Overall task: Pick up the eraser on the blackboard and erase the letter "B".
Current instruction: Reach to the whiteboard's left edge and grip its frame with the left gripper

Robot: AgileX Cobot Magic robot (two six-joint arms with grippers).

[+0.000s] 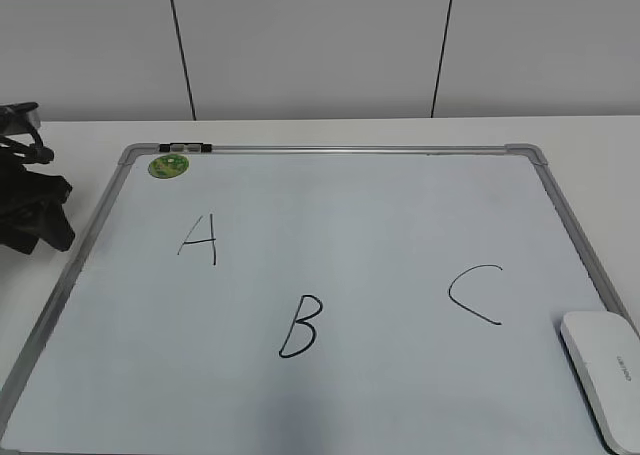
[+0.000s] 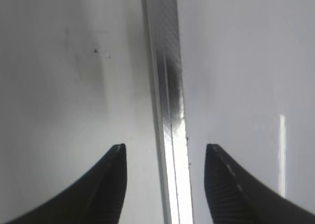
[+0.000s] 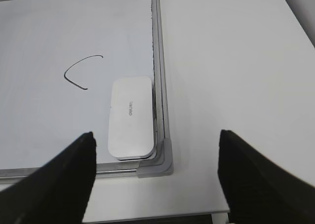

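Note:
The blackboard (image 1: 350, 235) is a white board with a grey frame, lying flat on the table. The black letter "B" (image 1: 300, 327) is at its front middle, between "A" (image 1: 199, 238) and "C" (image 1: 475, 294). The white eraser (image 1: 604, 373) lies in the board's front right corner, and shows in the right wrist view (image 3: 130, 116) beside the frame. My right gripper (image 3: 156, 140) is open and empty, above and short of the eraser. My left gripper (image 2: 165, 152) is open and empty over the board's left frame edge (image 2: 167, 86). Only the left arm's body shows in the exterior view (image 1: 30, 195).
A round green magnet (image 1: 168, 165) sits at the board's far left corner, next to a black clip (image 1: 186, 148) on the frame. The table's near edge (image 3: 197, 215) lies just below the board's corner (image 3: 160, 167). A panelled wall stands behind the table.

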